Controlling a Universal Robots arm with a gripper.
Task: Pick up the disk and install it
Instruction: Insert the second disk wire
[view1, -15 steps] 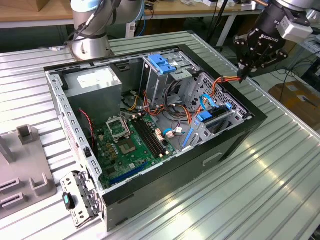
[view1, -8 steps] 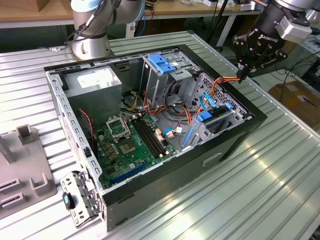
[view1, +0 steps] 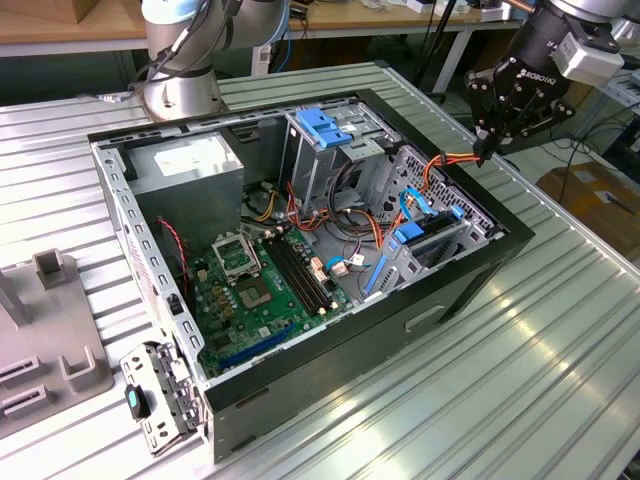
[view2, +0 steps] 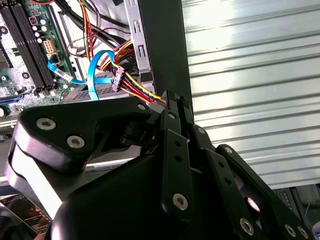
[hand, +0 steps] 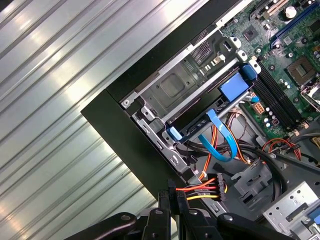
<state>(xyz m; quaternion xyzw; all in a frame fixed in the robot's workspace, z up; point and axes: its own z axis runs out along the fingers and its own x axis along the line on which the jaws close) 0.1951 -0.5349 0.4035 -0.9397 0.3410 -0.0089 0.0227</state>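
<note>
A: Exterior view. The claw (view1: 484, 150) is hanging over the edge of the open case (view1: 470, 285) on the exterior view's right, tips pointing down at the orange-and-yellow cable bundle (view1: 445, 160). Fingers are closed; the cables are showing between them.

B: And the disk?

A: The disk (view1: 432, 238) is sitting in the drive bay just inside the case wall nearest the exterior view's right, blue carrier tabs showing at its ends, a blue ribbon cable (view1: 410, 205) looping above it. It is well below the claw, not touching it. The case is lying on its side on the ribbed metal desk (view1: 520, 370), motherboard (view1: 262, 290) facing up.

B: Second wrist view?

A: The claw (view2: 175, 100) is closed on the multicoloured cables, just beside their connector (view2: 120, 80). The case wall (view2: 162, 45) is running straight ahead of the tips.

B: First wrist view?

A: The claw (hand: 172, 196) is again showing its fingers closed on the orange cables (hand: 200, 189). The disk (hand: 210, 107) is lying in its metal bay (hand: 170, 90), with one blue tab at each end of the carrier. Beyond it, memory slots (hand: 277, 97) are running across the board.
</note>
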